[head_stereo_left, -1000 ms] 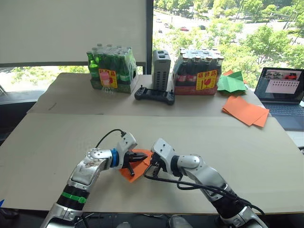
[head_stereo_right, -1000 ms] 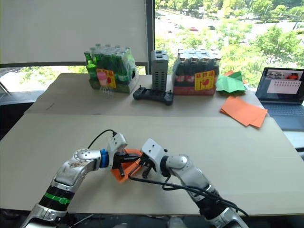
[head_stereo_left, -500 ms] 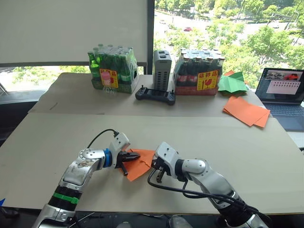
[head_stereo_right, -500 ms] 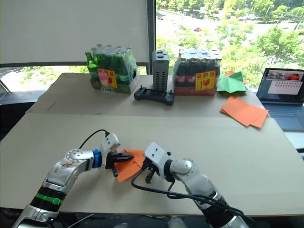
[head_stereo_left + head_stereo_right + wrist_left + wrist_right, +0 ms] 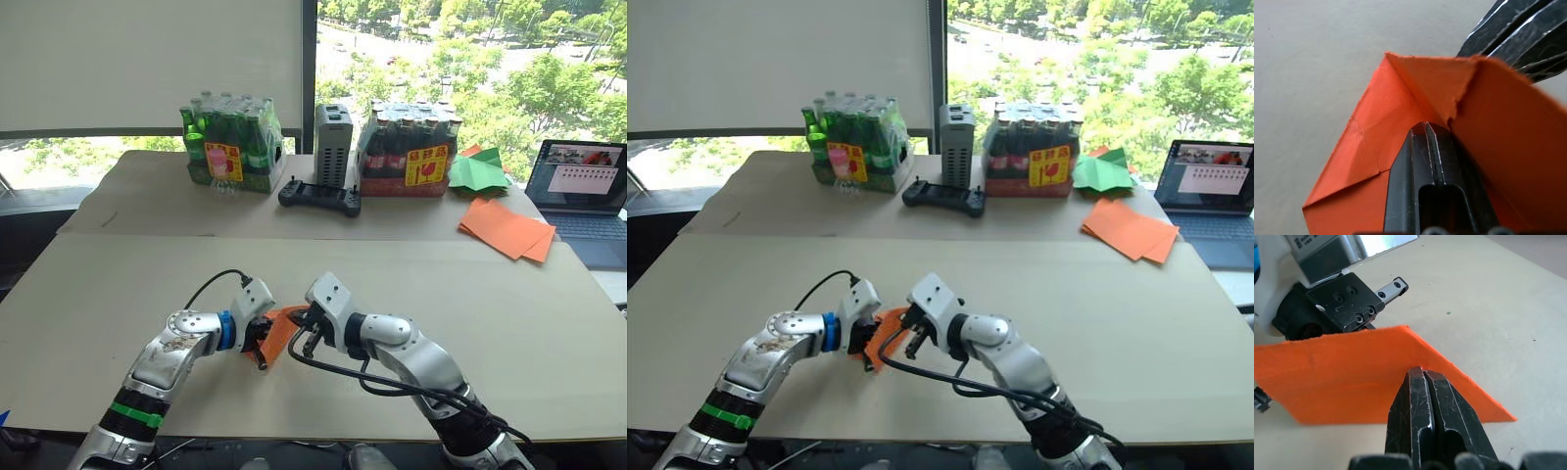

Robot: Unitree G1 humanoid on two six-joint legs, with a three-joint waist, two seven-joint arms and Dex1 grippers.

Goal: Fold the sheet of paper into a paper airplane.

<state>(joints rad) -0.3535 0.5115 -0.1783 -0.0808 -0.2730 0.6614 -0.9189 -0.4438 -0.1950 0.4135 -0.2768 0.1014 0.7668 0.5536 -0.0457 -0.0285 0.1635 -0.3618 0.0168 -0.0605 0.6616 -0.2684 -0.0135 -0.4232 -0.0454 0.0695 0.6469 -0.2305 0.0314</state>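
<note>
The sheet of paper (image 5: 281, 329) is bright orange and creased, and it stands tilted up off the table (image 5: 460, 284) near the front edge. It sits between my two grippers. My left gripper (image 5: 263, 345) is shut on its left side; in the left wrist view its fingertips (image 5: 1425, 129) sit in a fold of the sheet (image 5: 1371, 132). My right gripper (image 5: 305, 331) is shut, and its closed tips (image 5: 1422, 377) hold the sheet up from the right.
A pile of flat orange sheets (image 5: 505, 227) and a green paper shape (image 5: 477, 171) lie at the back right beside a laptop (image 5: 586, 186). Two bottle packs (image 5: 230, 147) (image 5: 409, 149), a grey box (image 5: 332, 145) and a black controller (image 5: 319, 197) line the back.
The right gripper, which was at the sheet's right corner half a second ago, has risen with it. The sheet has gone from lying flatter to standing up, narrower between the grippers.
</note>
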